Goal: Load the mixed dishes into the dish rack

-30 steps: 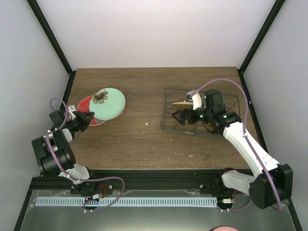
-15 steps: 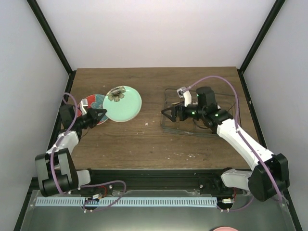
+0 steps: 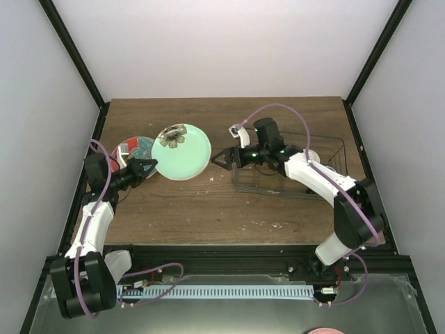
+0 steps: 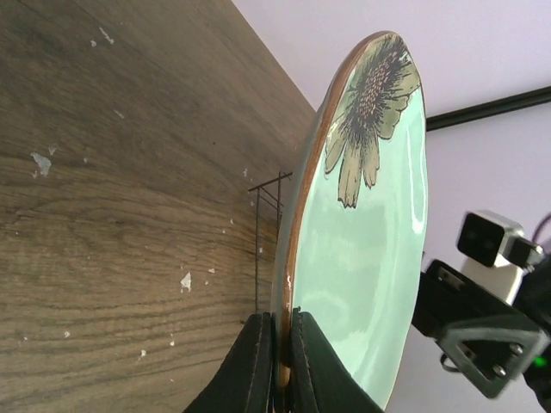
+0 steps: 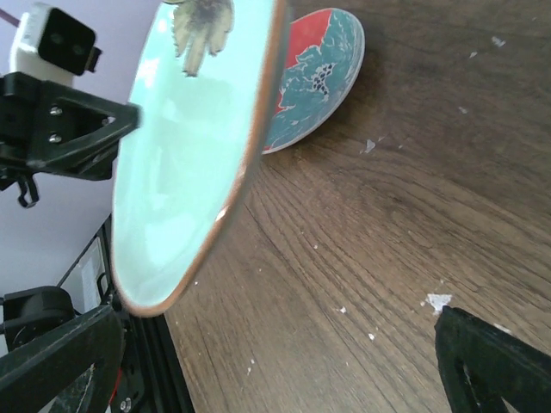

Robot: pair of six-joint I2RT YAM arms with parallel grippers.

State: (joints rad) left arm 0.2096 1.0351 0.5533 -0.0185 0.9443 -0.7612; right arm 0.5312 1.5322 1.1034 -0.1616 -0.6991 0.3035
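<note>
Where the left fingers (image 4: 251, 368) close, they pinch the brown rim of the mint green plate (image 3: 182, 150), one finger on each face with no gap showing. The plate is held tilted, almost edge-on to the left wrist camera, with its flower mark at the far end from the grip. Its lower rim appears clear of the desk (image 3: 208, 202).

The right fingers (image 5: 489, 363) are spread wide with nothing between them. In the top view they point at the plate's right rim and sit just beside it, not touching.

The red-rimmed plate (image 3: 128, 147) rests on the desk at the left, just behind the held plate and partly covered by it in the top view. Its teal-and-red pattern shows from the right wrist.

The dish rack (image 3: 327, 149) stands on the right half of the desk, well apart from the held plate, and the right arm reaches across its near-left part. A pale round object sits inside the rack, too small to identify.
</note>
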